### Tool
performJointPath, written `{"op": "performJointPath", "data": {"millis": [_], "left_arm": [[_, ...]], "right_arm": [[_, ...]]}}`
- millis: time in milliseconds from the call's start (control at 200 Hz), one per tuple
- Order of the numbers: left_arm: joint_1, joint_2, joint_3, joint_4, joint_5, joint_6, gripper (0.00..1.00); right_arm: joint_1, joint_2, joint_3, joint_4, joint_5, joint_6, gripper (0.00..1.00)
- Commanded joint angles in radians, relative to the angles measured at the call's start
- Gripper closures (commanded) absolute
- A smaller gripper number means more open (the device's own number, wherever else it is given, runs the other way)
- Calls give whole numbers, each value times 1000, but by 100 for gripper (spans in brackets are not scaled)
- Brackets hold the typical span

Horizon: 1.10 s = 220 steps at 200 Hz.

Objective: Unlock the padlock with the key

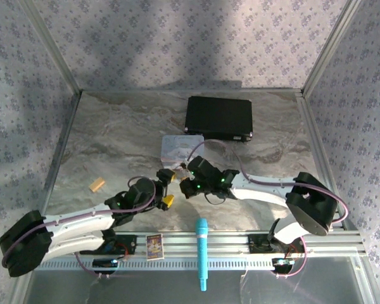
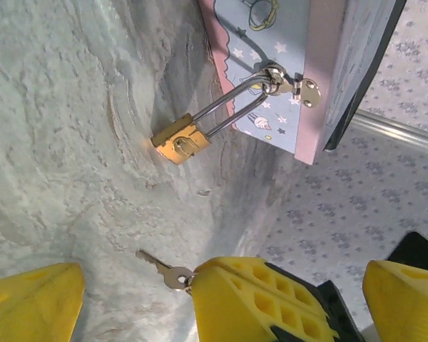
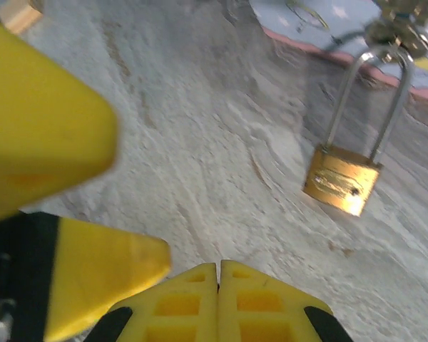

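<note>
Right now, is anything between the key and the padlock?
Nothing visible: only bare table lies between the key, pinched at the right claw's tip, and the padlock hooked to the tin.

**Tight room at the padlock, open table at the sides**

In the left wrist view, the padlock (image 2: 180, 139) lay in the upper middle, with its shackle hooked to the tin (image 2: 285, 43), which closed off the upper right. Bare table (image 1: 114, 126) was open to its left and below it, down to the key (image 2: 160, 267) pinched in the right gripper (image 3: 219, 267). In the top view, the left gripper (image 1: 166, 189), its jaws spread, crowded the middle of the frame. The black case (image 1: 218, 118) blocked the upper middle, the tan block (image 1: 97, 185) sat at the left, and wide bare table lay around them.
</note>
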Motion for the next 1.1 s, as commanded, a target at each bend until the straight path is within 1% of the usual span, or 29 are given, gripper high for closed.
{"op": "performJointPath", "data": {"millis": [0, 85, 165, 230, 335, 455, 545, 715, 805, 944, 1094], "left_arm": [[-6, 35, 14, 102, 22, -110, 0], [-8, 67, 14, 166, 39, -130, 0], [-10, 77, 17, 203, 20, -133, 0], [-10, 76, 19, 219, 4, -134, 3], [-10, 74, 26, 224, 2, -126, 13], [-9, 76, 32, 183, 11, -122, 33], [-8, 75, 23, 166, 14, -130, 44], [-1, 37, 3, 110, -6, -124, 56], [8, 16, 4, 74, -7, -112, 60], [18, -2, 5, 49, 2, -95, 74], [24, -10, 22, 5, 16, -71, 84]], "right_arm": [[20, -19, 37, 52, 24, 34, 100], [26, -20, 38, 93, 23, 54, 100], [33, -16, 30, 145, 12, 80, 100], [42, -16, 26, 167, 3, 90, 100], [38, -33, 0, 203, -29, 115, 100], [27, -59, -23, 200, -47, 122, 100], [26, -83, -44, 195, -36, 125, 100], [24, -120, -58, 176, -20, 124, 100], [21, -123, -61, 175, -24, 126, 100], [17, -129, -76, 180, -27, 130, 100], [13, -146, -80, 178, -21, 132, 100]]}}
